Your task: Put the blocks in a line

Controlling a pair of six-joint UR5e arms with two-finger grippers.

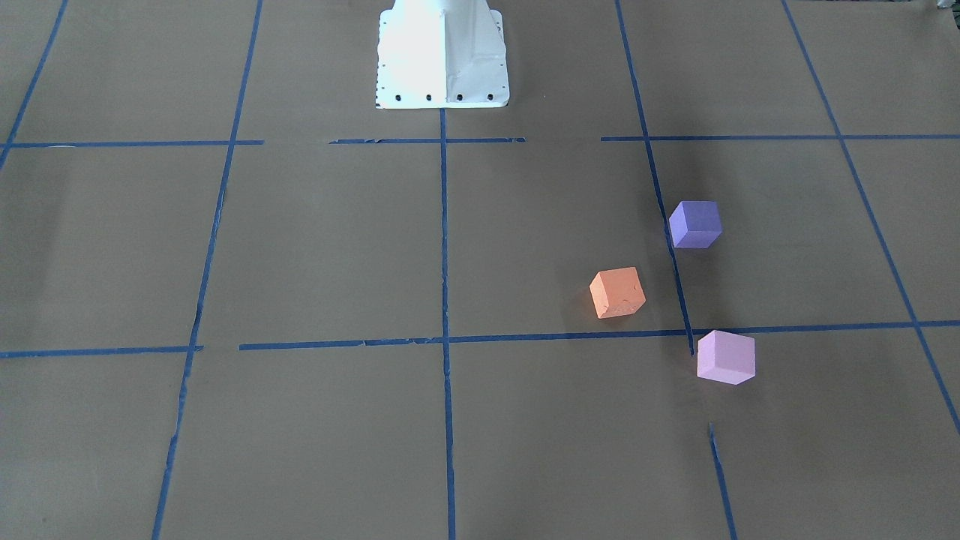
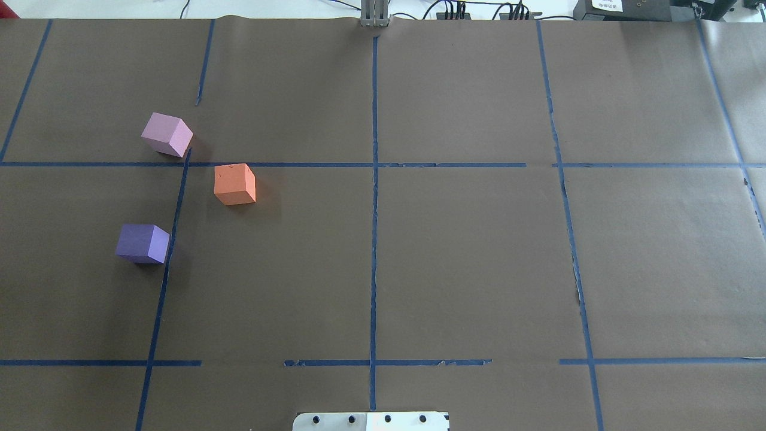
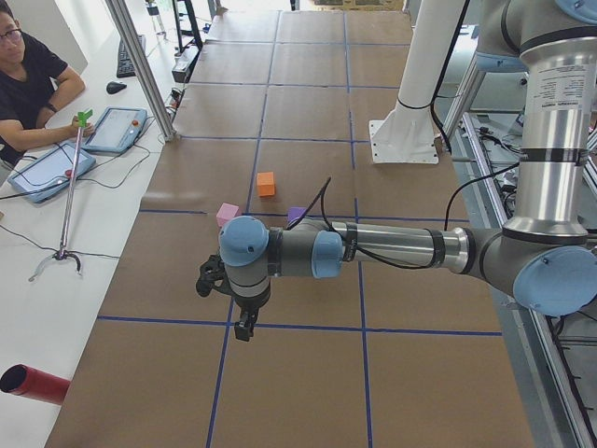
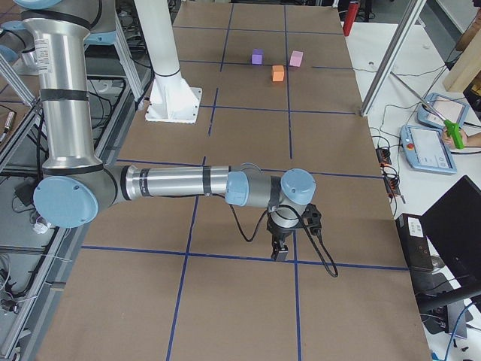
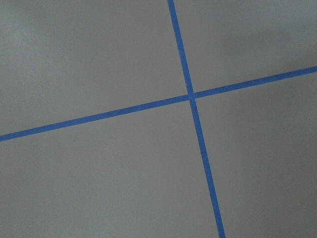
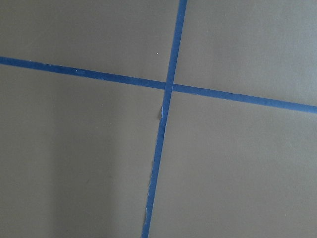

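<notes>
On the robot's left half of the table [image 1: 300, 247], front-facing view: orange block [image 1: 616, 292], purple block [image 1: 695, 223] and pink block [image 1: 725, 357] stand apart in a shallow triangle, with orange off toward centre.

Overhead view: same trio, no arm in frame.

Left side view: left gripper [image 3: 245, 327] points down and the blocks lie just beyond it.

Right side view: right gripper [image 4: 280, 252] sits well apart from the blocks.

Wrist views: only crossed blue tape [image 5: 190, 95].

How wide either gripper stands, I cannot tell.

Judgement: the left arm is nearer.

A robotics lab: tape-gridded table [image 2: 479, 269], teach pendant [image 3: 117, 129], seated operator [image 3: 23, 79].
</notes>
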